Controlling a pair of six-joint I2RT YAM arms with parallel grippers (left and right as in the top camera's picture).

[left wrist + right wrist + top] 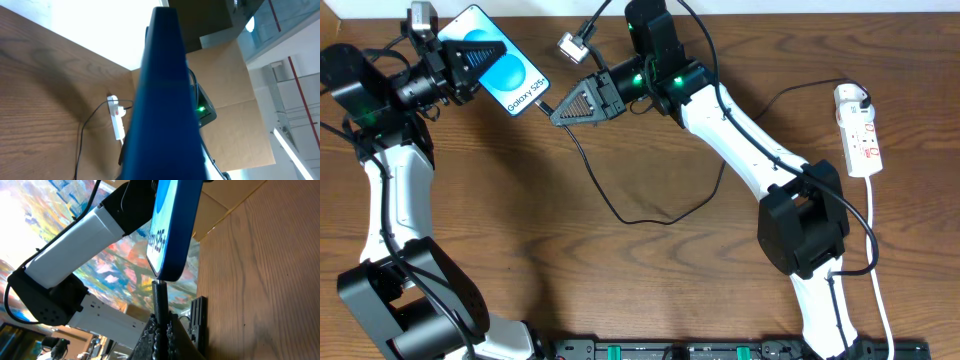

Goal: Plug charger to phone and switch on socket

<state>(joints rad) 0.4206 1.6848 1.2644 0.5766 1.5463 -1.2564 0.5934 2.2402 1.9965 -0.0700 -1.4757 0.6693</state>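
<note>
The phone, its blue screen facing up, is held off the table at the back left, with my left gripper shut on its upper half. In the left wrist view its dark blue body fills the middle and hides the fingers. My right gripper is shut on the charger's black plug, whose tip meets the phone's bottom edge. The charger cable loops across the table toward the right. The white socket lies at the far right, and also shows small as the socket in the left wrist view.
Both arms crowd the back of the table. A white plug sits in the socket's far end. A cardboard box stands beyond the table. A black rail runs along the front edge.
</note>
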